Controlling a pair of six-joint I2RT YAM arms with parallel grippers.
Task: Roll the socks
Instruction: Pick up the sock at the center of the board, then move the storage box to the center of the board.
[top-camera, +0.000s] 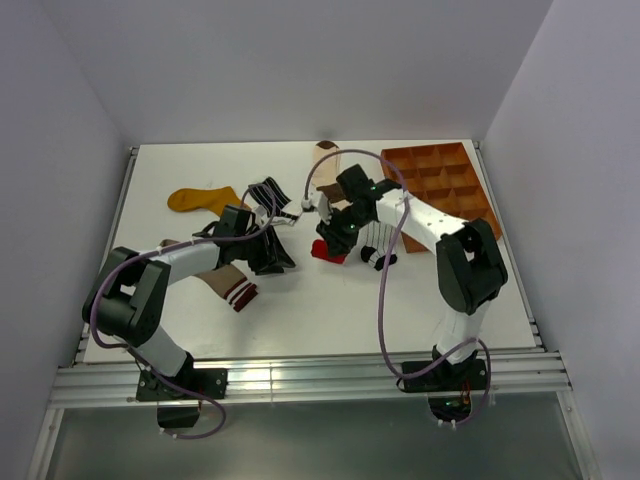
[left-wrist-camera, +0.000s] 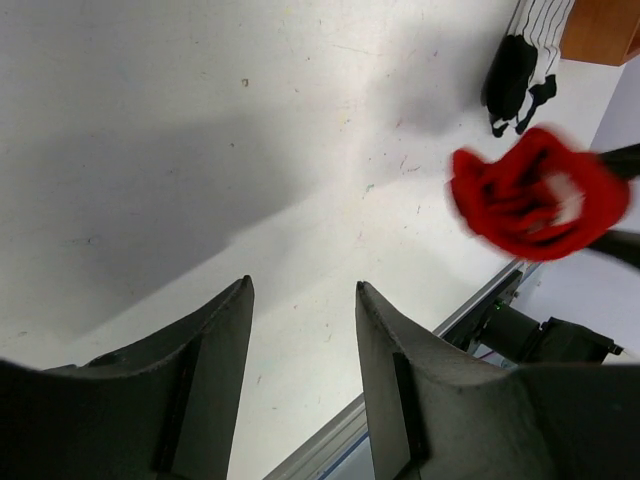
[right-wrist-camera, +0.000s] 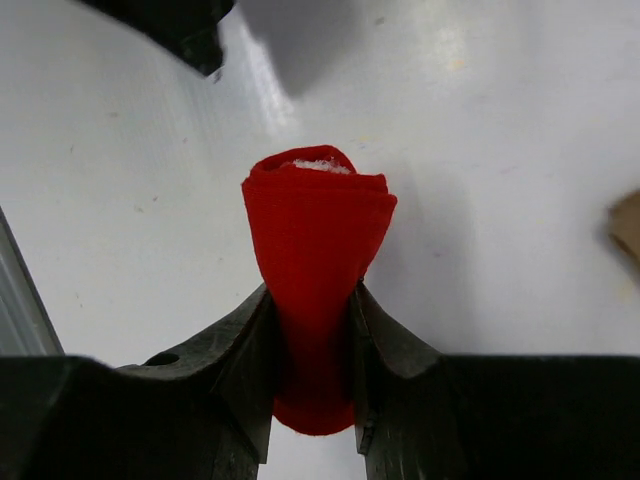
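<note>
Just right of centre in the top view, the right hand (top-camera: 335, 233) pinches the red sock (top-camera: 328, 252). Its wrist view shows the sock (right-wrist-camera: 316, 235) bunched into a roll, with a bit of white at the far end, squeezed tight between the two fingers (right-wrist-camera: 240, 340). Whether it touches the bench (top-camera: 300, 320) I cannot tell.

The left hand (top-camera: 268, 252) sits just left of the red sock, fingers spread with nothing between them. Its own camera shows only bare bench in the gap, and the red sock (left-wrist-camera: 535, 195) blurred at the right edge.

The other socks lie scattered:
- The mustard sock (top-camera: 200, 198) is at the upper left.
- The black-and-white striped sock (top-camera: 270, 192) is beside the mustard one.
- The taupe sock (top-camera: 225, 283) lies under the left arm, striped cuff toward the bottom.
- The cream-and-brown sock (top-camera: 325, 152) is at the top centre.
- The pinstriped sock (top-camera: 378, 240) lies just right of the red one, next to the brown tray (top-camera: 440, 185) at the upper right.
</note>
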